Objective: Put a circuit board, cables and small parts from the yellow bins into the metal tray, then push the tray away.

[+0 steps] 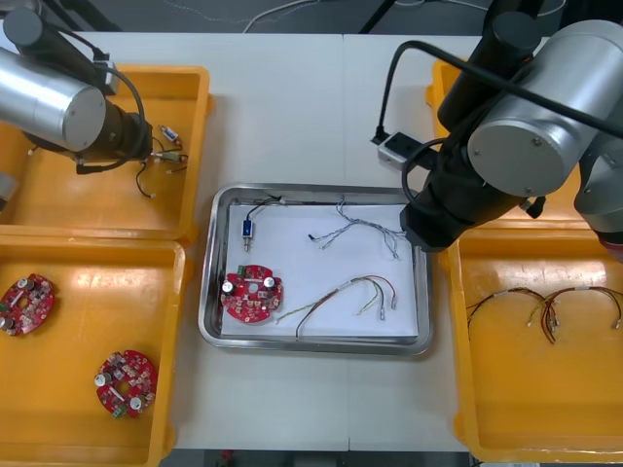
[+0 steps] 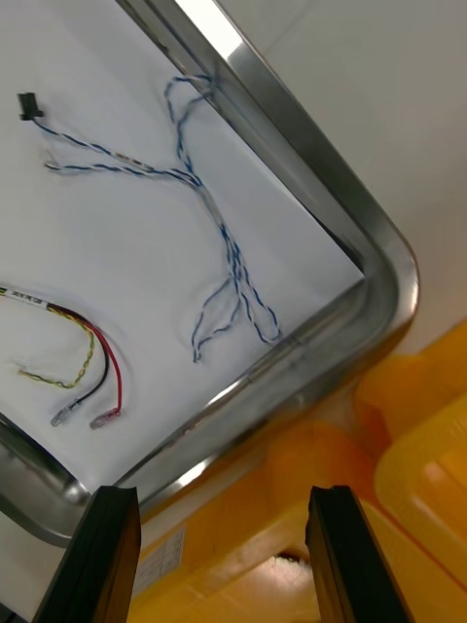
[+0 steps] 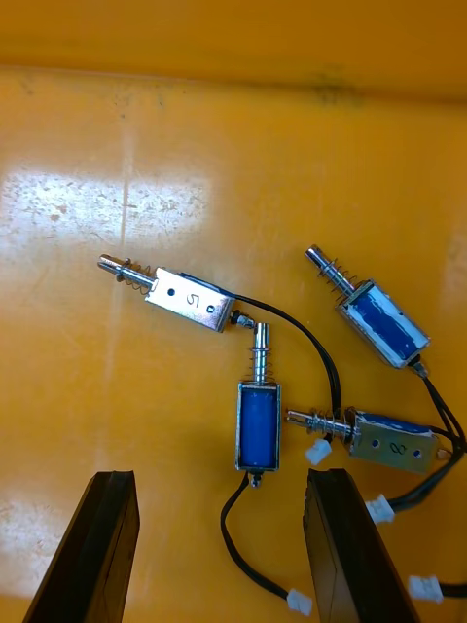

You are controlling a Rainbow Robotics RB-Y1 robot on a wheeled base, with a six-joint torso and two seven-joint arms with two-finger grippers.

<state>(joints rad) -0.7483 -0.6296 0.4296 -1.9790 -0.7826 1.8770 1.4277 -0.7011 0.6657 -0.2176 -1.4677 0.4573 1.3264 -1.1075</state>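
The metal tray (image 1: 421,292), white inside, holds a round red circuit board (image 1: 251,294), a small metal part (image 1: 247,231) with a black lead, a twisted blue and white cable (image 1: 360,232) and a red and yellow cable (image 1: 346,294). My left gripper (image 3: 216,550) hangs open over the far left yellow bin (image 1: 190,92). Just beyond its fingers lie several small metal parts (image 3: 258,423) with black leads. My right gripper (image 2: 222,555) is open above the tray's right rim (image 2: 389,263). The blue and white cable (image 2: 209,209) lies just ahead of it.
The near left yellow bin (image 1: 165,292) holds two more red circuit boards (image 1: 26,304) (image 1: 125,382). Red and yellow cables (image 1: 545,306) lie in the near right bin (image 1: 462,389). The right arm hides most of the far right bin (image 1: 440,89).
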